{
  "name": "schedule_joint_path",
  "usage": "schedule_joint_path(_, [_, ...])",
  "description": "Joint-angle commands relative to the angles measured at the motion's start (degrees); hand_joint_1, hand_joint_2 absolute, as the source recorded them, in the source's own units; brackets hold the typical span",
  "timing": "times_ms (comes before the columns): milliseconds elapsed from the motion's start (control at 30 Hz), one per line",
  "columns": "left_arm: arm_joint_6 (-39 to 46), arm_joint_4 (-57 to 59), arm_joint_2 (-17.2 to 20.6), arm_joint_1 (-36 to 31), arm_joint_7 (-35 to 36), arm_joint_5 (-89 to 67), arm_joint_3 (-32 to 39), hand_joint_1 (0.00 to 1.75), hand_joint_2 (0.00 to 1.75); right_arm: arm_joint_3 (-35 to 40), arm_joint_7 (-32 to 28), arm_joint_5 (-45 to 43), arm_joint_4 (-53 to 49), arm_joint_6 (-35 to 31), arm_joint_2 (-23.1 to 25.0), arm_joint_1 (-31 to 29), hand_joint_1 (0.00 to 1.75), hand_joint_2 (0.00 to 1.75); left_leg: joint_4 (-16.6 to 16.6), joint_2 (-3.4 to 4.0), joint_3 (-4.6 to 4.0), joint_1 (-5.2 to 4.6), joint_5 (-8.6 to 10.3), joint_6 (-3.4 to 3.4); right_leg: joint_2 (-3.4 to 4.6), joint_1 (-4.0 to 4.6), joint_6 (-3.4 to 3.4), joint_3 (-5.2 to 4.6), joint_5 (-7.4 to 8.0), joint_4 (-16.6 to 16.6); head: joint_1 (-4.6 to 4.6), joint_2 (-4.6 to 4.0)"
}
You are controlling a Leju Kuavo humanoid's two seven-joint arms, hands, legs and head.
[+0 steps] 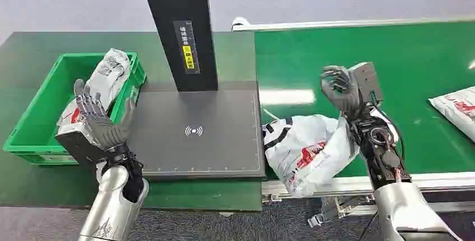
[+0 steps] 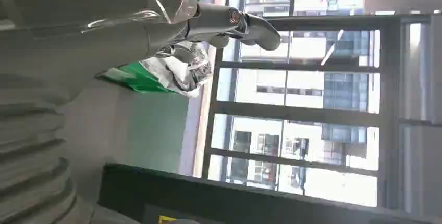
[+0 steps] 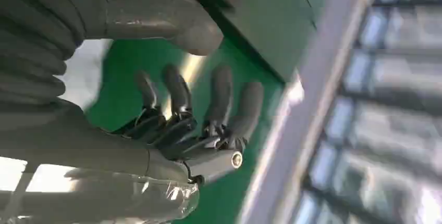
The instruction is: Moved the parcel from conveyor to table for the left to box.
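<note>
A white plastic parcel with red and black print lies crumpled at the conveyor's near edge, its left end touching the dark platform and its front hanging over the rail. Raised just above and behind it is my right hand, holding nothing; its dark fingers are apart over the green belt. My left hand is held up with fingers spread and empty, in front of the green crate. In the left wrist view the hand is near the crate's parcel.
The green crate on the left table holds a white parcel. A black post rises behind the dark platform. Another parcel lies on the green belt at the far right. The conveyor's metal rail runs along the front.
</note>
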Motion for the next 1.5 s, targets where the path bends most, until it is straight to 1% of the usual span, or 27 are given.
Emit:
schedule_joint_path(33, [-3.73, 6.64, 1.58, -3.07, 4.62, -4.24, -0.24, 0.00, 1.75, 18.43, 9.59, 18.36, 19.49, 6.71, -10.94, -7.97, 0.00, 1.75, -0.03, -0.22, 0.06, -0.03, -0.02, 0.04, -0.22, -0.02, 0.03, 0.15, -0.07, -0.07, 0.02, 0.00])
schedule_joint_path(67, [-4.28, 7.31, 1.25, -3.67, 5.18, -4.67, -0.20, 0.00, 1.75, 21.82, 10.24, 22.31, 20.33, 8.09, -12.08, -8.32, 0.00, 1.75, -0.07, -0.27, 0.12, -0.06, -0.04, 0.06, -0.25, -0.05, 0.04, 0.23, -0.08, -0.11, 0.00, 0.00])
schedule_joint_path(100, [-4.84, 7.85, 1.00, -4.25, 5.48, -5.05, -0.19, 0.00, 1.75, 24.18, 9.64, 24.70, 20.97, 10.54, -12.92, -8.48, 0.00, 1.75, -0.01, -0.31, -0.04, -0.05, -0.02, 0.04, -0.24, -0.05, 0.05, 0.10, -0.07, -0.04, 0.00, 0.00])
schedule_joint_path(133, [-5.10, 8.19, 0.86, -4.66, 5.71, -5.31, -0.33, 0.00, 1.75, 25.27, 9.16, 25.79, 21.13, 11.42, -13.42, -8.38, 0.00, 1.75, -0.05, -0.19, 0.04, -0.04, -0.04, 0.04, -0.13, -0.04, 0.05, 0.15, -0.04, -0.10, 0.00, 0.02])
schedule_joint_path(200, [-6.11, 9.41, 0.49, -5.90, 6.43, -5.80, -0.47, 0.00, 1.75, 29.64, 5.71, 29.04, 21.33, 16.98, -14.40, -8.63, 0.00, 1.75, -0.06, -0.33, 0.00, -0.07, 0.00, 0.04, -0.30, -0.07, 0.03, 0.15, -0.06, -0.10, 0.00, 0.00])
schedule_joint_path(333, [-6.16, 9.54, 0.41, -6.26, 6.57, -5.95, -0.52, 0.00, 1.75, 29.74, 5.58, 29.12, 21.29, 16.94, -14.38, -8.65, 0.00, 1.75, -0.02, -0.23, -0.09, -0.06, -0.01, 0.02, -0.20, -0.07, 0.02, 0.00, -0.05, -0.03, 0.00, 0.00])
schedule_joint_path(367, [-6.27, 9.62, 0.34, -6.29, 6.58, -5.96, -0.33, 0.00, 1.75, 30.64, 4.76, 29.64, 21.13, 18.44, -14.46, -8.80, 0.00, 1.75, -0.07, -0.15, 0.00, -0.07, -0.02, 0.02, -0.12, -0.07, 0.00, 0.06, -0.03, -0.07, -0.02, 0.00])
schedule_joint_path(400, [-6.64, 9.82, 0.34, -6.66, 6.68, -6.04, -0.27, 0.00, 1.75, 32.33, 2.89, 30.41, 20.92, 21.53, -14.77, -9.14, 0.00, 1.75, -0.05, -0.15, -0.03, -0.08, -0.02, 0.02, -0.12, -0.08, 0.01, 0.03, -0.03, -0.05, 0.00, 0.00])
schedule_joint_path(433, [-6.99, 10.01, 0.32, -7.08, 6.90, -6.10, -0.26, 0.00, 1.75, 33.85, 1.90, 31.39, 20.46, 22.63, -15.03, -9.20, 0.00, 1.75, -0.09, -0.11, 0.04, -0.08, -0.02, 0.02, -0.09, -0.08, 0.01, 0.09, -0.02, -0.10, -0.02, 0.00])
schedule_joint_path(533, [-7.09, 10.05, 0.30, -7.26, 7.01, -6.13, -0.27, 0.00, 1.75, 33.95, 1.94, 31.40, 20.41, 22.45, -14.84, -9.06, 0.00, 1.75, -0.03, -0.07, -0.04, -0.05, -0.02, 0.02, -0.08, -0.05, 0.03, -0.01, -0.04, -0.04, -0.02, 0.02])
schedule_joint_path(633, [-7.64, 10.19, 0.02, -7.19, 7.24, -6.27, -0.10, 0.00, 1.75, 37.05, 1.17, 33.12, 19.99, 23.52, -14.84, -9.15, 0.00, 1.75, -0.04, -0.04, 0.00, -0.07, -0.03, 0.03, -0.04, -0.07, 0.04, 0.01, -0.04, -0.03, 0.00, 0.00])
schedule_joint_path(767, [-7.46, 9.84, -0.41, -6.78, 7.65, -6.75, 0.09, 0.00, 1.75, 39.70, 1.21, 34.83, 19.57, 22.00, -13.34, -8.35, 0.00, 1.75, -0.07, 0.00, 0.04, -0.04, -0.03, 0.02, 0.03, -0.04, 0.02, 0.07, -0.01, -0.10, 0.00, 0.00])
schedule_joint_path(867, [-7.55, 10.28, -0.46, -6.75, 8.40, -7.47, 0.21, 0.00, 1.75, 41.77, 0.62, 35.79, 17.96, 20.88, -13.88, -6.36, 0.00, 1.75, -0.13, 0.05, 0.13, -0.04, -0.03, 0.02, 0.09, -0.03, 0.00, 0.14, 0.00, -0.16, 0.00, 0.02])
schedule_joint_path(967, [-7.56, 10.36, -0.44, -6.68, 8.40, -7.46, 0.24, 0.00, 1.75, 41.80, 0.61, 35.81, 17.96, 20.80, -14.10, -6.29, 0.00, 1.75, -0.21, -0.05, 0.21, -0.01, -0.01, 0.02, -0.02, 0.00, -0.01, 0.27, 0.00, -0.27, -0.02, 0.00])
schedule_joint_path(1000, [-7.56, 10.36, -0.44, -6.68, 8.40, -7.46, 0.24, 0.00, 1.75, 41.80, 0.61, 35.81, 17.96, 20.80, -14.10, -6.29, 0.00, 1.75, -0.09, -0.08, 0.07, -0.02, -0.02, 0.01, -0.05, -0.02, 0.02, 0.10, -0.03, -0.12, -0.02, 0.00])
schedule_joint_path(1067, [-7.58, 10.39, -0.45, -6.73, 8.40, -7.46, 0.26, 0.00, 1.75, 41.85, 0.52, 35.82, 17.88, 20.91, -14.19, -6.46, 0.00, 1.75, -0.17, -0.04, 0.17, -0.02, -0.02, 0.02, -0.01, -0.02, 0.00, 0.20, -0.01, -0.21, -0.02, 0.00])
schedule_joint_path(1100, [-7.58, 10.39, -0.45, -6.73, 8.40, -7.46, 0.26, 0.00, 1.75, 41.85, 0.52, 35.82, 17.88, 20.91, -14.19, -6.46, 0.00, 1.75, -0.07, -0.06, 0.04, -0.03, -0.03, 0.02, -0.03, -0.03, 0.02, 0.07, -0.03, -0.10, -0.02, 0.02])
schedule_joint_path(1167, [-7.58, 10.39, -0.45, -6.73, 8.40, -7.46, 0.26, 0.00, 1.75, 41.85, 0.52, 35.82, 17.88, 20.91, -14.19, -6.46, 0.00, 1.75, -0.17, -0.02, 0.17, -0.03, -0.02, 0.03, 0.01, -0.02, 0.01, 0.21, 0.00, -0.22, -0.02, 0.00])
schedule_joint_path(1200, [-7.58, 10.50, -0.50, -6.73, 8.42, -7.58, 0.42, 0.00, 1.75, 42.31, 0.47, 36.12, 17.23, 20.35, -14.37, -6.48, 1.57, 1.75, -0.11, -0.07, 0.12, -0.03, -0.02, 0.03, -0.04, -0.03, 0.02, 0.17, -0.02, -0.15, 0.00, 0.00])
schedule_joint_path(1233, [-7.59, 10.52, -0.47, -6.69, 8.42, -7.57, 0.44, 0.00, 1.75, 42.31, 0.46, 36.12, 17.13, 20.30, -14.27, -6.58, 1.75, 1.75, -0.07, -0.08, 0.07, -0.04, -0.01, 0.02, -0.06, -0.04, 0.03, 0.11, -0.03, -0.10, -0.02, 0.00])
schedule_joint_path(1400, [-7.97, 9.80, -0.12, -5.45, 8.44, -7.53, 1.32, 0.00, 1.75, 41.80, 0.65, 34.93, 14.65, 19.41, -14.48, -6.91, 1.75, 1.75, -0.16, 0.03, 0.19, -0.05, -0.01, 0.03, 0.05, -0.04, 0.00, 0.22, 0.01, -0.19, 0.02, 0.00])
schedule_joint_path(1467, [-8.39, 9.87, -0.16, -5.32, 8.33, -7.13, 1.96, 0.00, 1.75, 41.58, 1.82, 34.68, 13.30, 18.42, -15.10, -6.61, 1.75, 1.75, -0.09, -0.01, 0.12, -0.06, -0.02, 0.01, 0.00, -0.06, 0.02, 0.15, -0.03, -0.09, -0.02, 0.00])
schedule_joint_path(1500, [-10.34, 9.87, -0.26, -5.26, 8.68, -5.35, 2.57, 0.00, 1.75, 41.71, 2.55, 34.76, 12.54, 18.05, -15.61, -6.62, 1.75, 1.75, -0.16, 0.02, 0.20, -0.06, -0.02, 0.01, 0.04, -0.06, 0.00, 0.22, -0.01, -0.17, 0.00, 0.00])
